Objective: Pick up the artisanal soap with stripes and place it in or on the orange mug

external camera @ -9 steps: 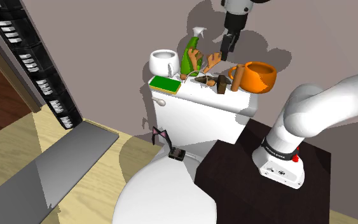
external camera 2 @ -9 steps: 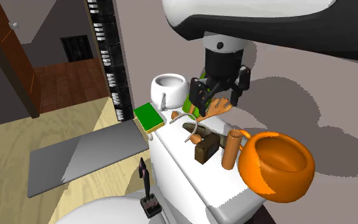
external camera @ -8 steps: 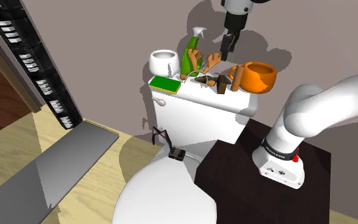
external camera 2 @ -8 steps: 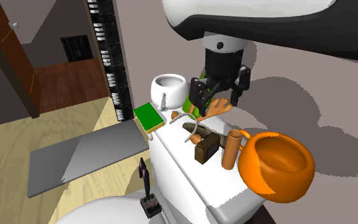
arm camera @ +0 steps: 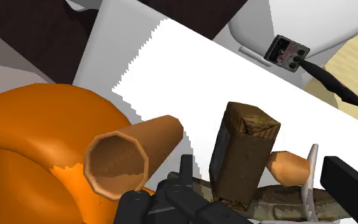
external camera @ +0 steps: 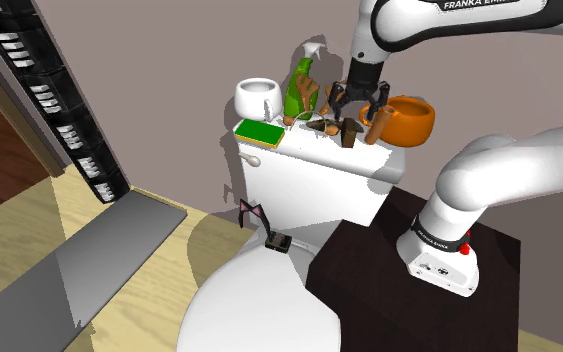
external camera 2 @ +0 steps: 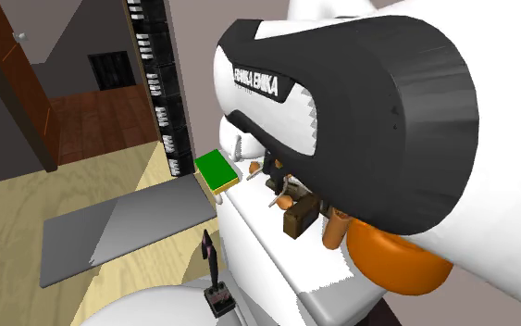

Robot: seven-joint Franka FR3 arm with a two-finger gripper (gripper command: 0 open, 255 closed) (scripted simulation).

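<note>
On the shoulder view's left of the lid stand a white round cup (external camera: 257,97), a flat green block (external camera: 260,133) and a green spray bottle (external camera: 299,85), all apart from the work. Next the all-black two-finger gripper (external camera: 357,106) hangs over the clutter with its jaws apart, straddling the dark brown, banded block of soap (external camera: 351,132). The soap stands upright on the lid, and in the wrist view it rises between the fingers unclasped, so we judge the pose is set for a closing grasp. Beside it stands a terracotta hollow tube (external camera: 374,122), crowding the glossy orange mug (external camera: 411,122), whose mouth faces up to receive the soap. All of this rests on a white toilet tank lid (external camera: 304,152) against a taupe wall (external camera: 169,60). A black shelving tower (external camera: 59,100) and a grey mat (external camera: 109,260) on pale wooden floor (external camera: 9,250) lie leftward, the dark box stand (external camera: 359,270) rightward.
</note>
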